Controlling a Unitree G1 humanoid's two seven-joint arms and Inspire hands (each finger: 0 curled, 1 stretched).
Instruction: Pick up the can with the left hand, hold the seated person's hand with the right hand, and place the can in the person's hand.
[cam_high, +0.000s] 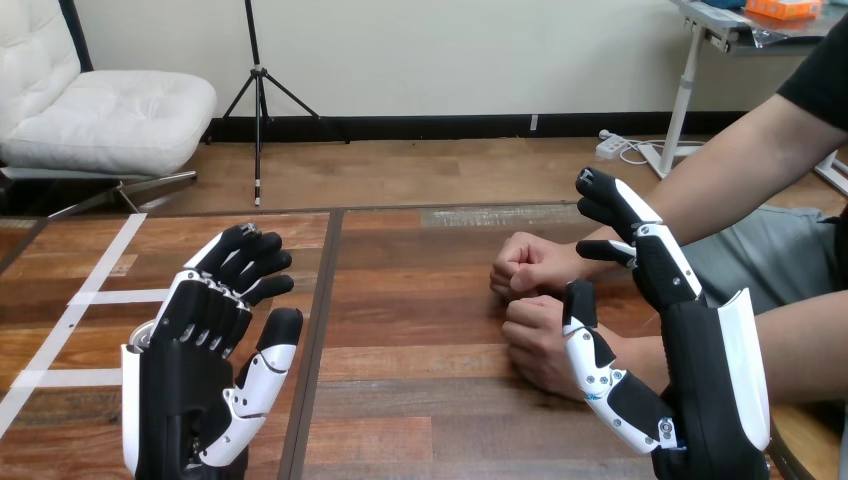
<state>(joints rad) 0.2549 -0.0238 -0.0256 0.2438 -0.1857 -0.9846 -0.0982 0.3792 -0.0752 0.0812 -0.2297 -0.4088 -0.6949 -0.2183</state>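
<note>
At a wooden table (420, 300), the robot's right hand (680, 330) stands upright on its edge, palm turned toward the seated person, apparently lined up to take hold. Its fingers (612, 200) are partly bent and its thumb (583, 335) is held wide, so nothing is gripped. The left hand (200, 340) hovers on edge, palm turned inward, with its fingers loosely bent and thumb apart, seemingly poised for the pick-up. Whether it touches anything cannot be told. The person's nearer hand (535, 345), a closed fist resting on the table, lies just inside the right hand's thumb, which overlaps it without curling round it. The person's farther hand (528, 262), also a fist, sits just beyond, below the right hand's fingertips. The can (143, 338) is tucked under the left hand, with a sliver of silver rim showing at the hand's outer edge. It is judged not yet lifted.
</note>
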